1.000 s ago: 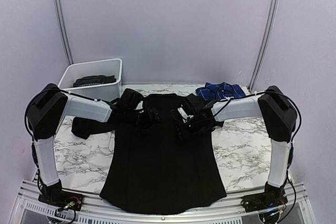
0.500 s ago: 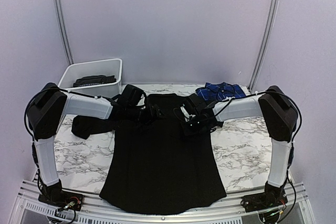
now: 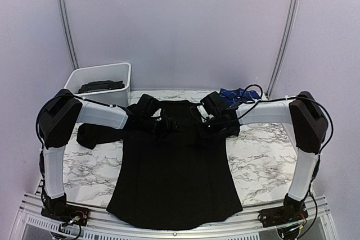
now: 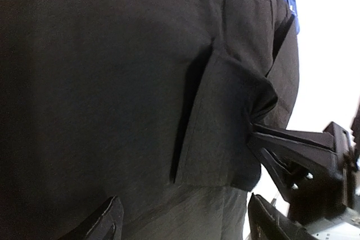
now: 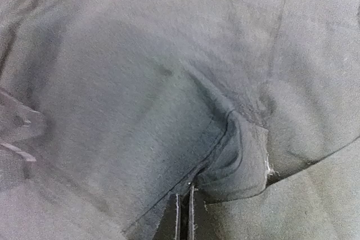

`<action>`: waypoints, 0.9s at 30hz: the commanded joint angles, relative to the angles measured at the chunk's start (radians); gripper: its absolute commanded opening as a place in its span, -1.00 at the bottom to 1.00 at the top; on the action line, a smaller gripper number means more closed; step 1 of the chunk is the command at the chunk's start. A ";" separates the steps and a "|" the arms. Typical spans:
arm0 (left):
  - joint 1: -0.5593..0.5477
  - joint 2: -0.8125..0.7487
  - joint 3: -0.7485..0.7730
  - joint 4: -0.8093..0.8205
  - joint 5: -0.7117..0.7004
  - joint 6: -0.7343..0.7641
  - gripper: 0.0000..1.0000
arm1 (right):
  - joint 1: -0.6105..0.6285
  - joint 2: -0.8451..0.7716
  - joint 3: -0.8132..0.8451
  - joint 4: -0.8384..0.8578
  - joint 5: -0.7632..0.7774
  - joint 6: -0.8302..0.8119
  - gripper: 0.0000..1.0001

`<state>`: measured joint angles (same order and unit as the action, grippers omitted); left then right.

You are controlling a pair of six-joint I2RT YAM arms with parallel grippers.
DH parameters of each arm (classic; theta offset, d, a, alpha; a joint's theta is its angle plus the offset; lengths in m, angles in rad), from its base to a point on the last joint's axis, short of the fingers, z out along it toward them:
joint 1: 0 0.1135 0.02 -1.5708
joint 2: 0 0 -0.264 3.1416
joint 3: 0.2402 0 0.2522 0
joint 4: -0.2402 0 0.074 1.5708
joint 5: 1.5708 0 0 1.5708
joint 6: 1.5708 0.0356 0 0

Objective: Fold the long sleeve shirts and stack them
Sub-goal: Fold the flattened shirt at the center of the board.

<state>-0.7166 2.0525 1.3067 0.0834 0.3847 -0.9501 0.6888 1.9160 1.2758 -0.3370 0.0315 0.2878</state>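
Black shirt [image 3: 171, 178] lies flat, one fold pinched by right hand [image 5: 184, 202].

The black shirt [image 3: 171, 178] lies spread flat, collar far; the blue plaid shirt [image 3: 233, 94] crumpled behind it.

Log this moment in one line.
left hand open over black shirt | right hand pinching its fold | blue shirt bunched
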 commanded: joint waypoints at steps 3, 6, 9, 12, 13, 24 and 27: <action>-0.015 0.059 0.079 -0.004 0.047 0.016 0.61 | -0.009 -0.080 0.014 -0.003 -0.073 0.001 -1.00; -0.019 0.084 0.098 0.015 0.063 -0.004 0.64 | -0.012 -0.091 0.009 0.012 -0.101 0.008 -1.00; -0.019 0.099 0.101 0.044 0.076 -0.029 0.69 | -0.016 -0.103 0.007 0.023 -0.124 0.013 -1.00; -0.019 0.110 0.101 0.090 0.091 -0.060 0.75 | -0.023 -0.118 -0.002 0.039 -0.156 0.019 -1.00; -0.019 0.111 0.100 0.101 0.095 -0.069 0.77 | -0.027 -0.120 -0.003 0.045 -0.171 0.021 -1.00; -0.021 0.082 0.076 0.286 0.107 -0.172 0.79 | -0.094 -0.157 -0.056 0.171 -0.374 0.099 -1.00; -0.021 0.086 0.082 0.321 0.119 -0.203 0.74 | -0.111 -0.162 -0.071 0.204 -0.419 0.123 -1.00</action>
<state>-0.7330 2.1567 1.3888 0.3004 0.4751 -1.0996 0.5995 1.7905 1.2175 -0.2150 -0.2920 0.3645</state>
